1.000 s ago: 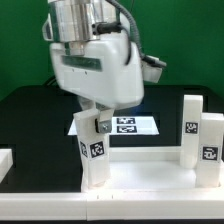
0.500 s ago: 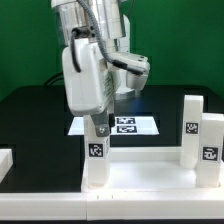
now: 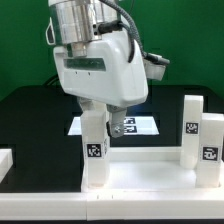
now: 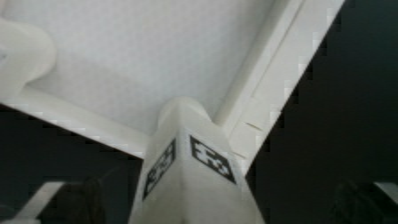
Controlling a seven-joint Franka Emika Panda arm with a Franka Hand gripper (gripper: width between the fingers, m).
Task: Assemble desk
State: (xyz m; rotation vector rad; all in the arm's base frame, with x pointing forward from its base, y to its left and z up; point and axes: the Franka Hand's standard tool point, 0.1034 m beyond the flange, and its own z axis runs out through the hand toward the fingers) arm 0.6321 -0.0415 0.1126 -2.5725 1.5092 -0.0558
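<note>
Legs are counted at three standing on the desk top in the exterior view: one leg at the corner toward that view's left, directly under the gripper, and two legs side by side at that view's right. The desk top is seen lying on the black table, its rim raised along every visible edge. In the wrist view the jaws are seen spread, dark fingertips apart on either side of the tagged leg, not pinching it. One marker board is seen behind. Bare tabletop is left at the exterior view's left.
</note>
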